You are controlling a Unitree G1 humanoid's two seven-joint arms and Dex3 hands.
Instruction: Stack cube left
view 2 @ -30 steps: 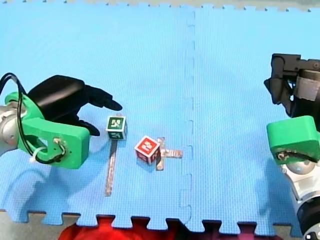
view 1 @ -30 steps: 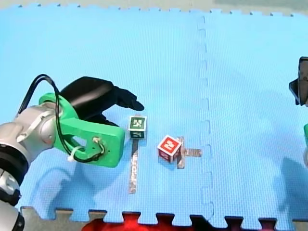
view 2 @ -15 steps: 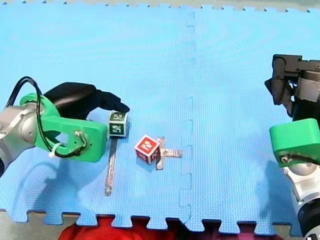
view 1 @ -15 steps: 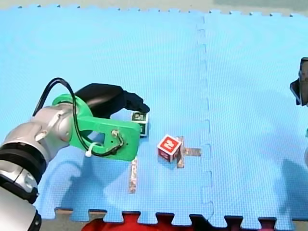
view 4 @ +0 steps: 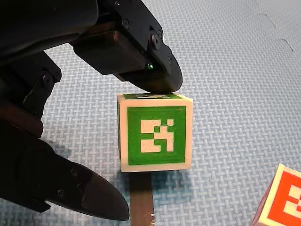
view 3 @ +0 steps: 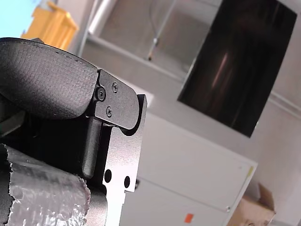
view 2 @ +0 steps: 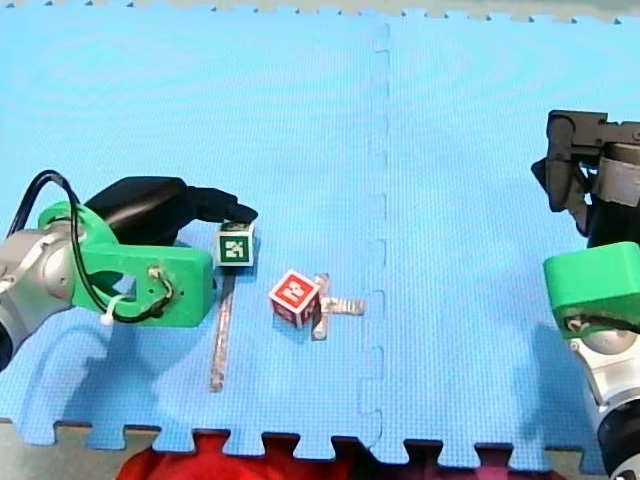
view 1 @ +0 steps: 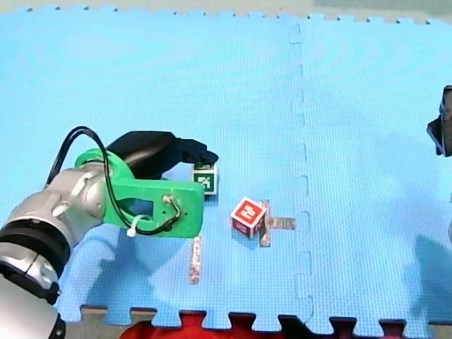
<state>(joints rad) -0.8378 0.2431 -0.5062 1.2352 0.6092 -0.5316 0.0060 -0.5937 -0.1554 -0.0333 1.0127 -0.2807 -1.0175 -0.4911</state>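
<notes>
Green cube (view 2: 233, 246) is loosely ringed by the left hand (view 2: 150, 210), not yet lifted onto the red cube (view 2: 294, 293); the empty right hand (view 2: 585, 165) is seen at the right edge.

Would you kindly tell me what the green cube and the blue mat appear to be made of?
Green cube: likely wood or hard plastic, cream rounded edges with a slight sheen, glossy printed marker faces; the left hand seems to touch its top. Blue mat: probably soft foam, matte, with woven-textured surface and interlocking puzzle-tooth edges.

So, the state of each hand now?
Left hand: open around the green cube, one fingertip touching it.
Right hand: at the far right; empty; whether open or closed cannot be told.
</notes>
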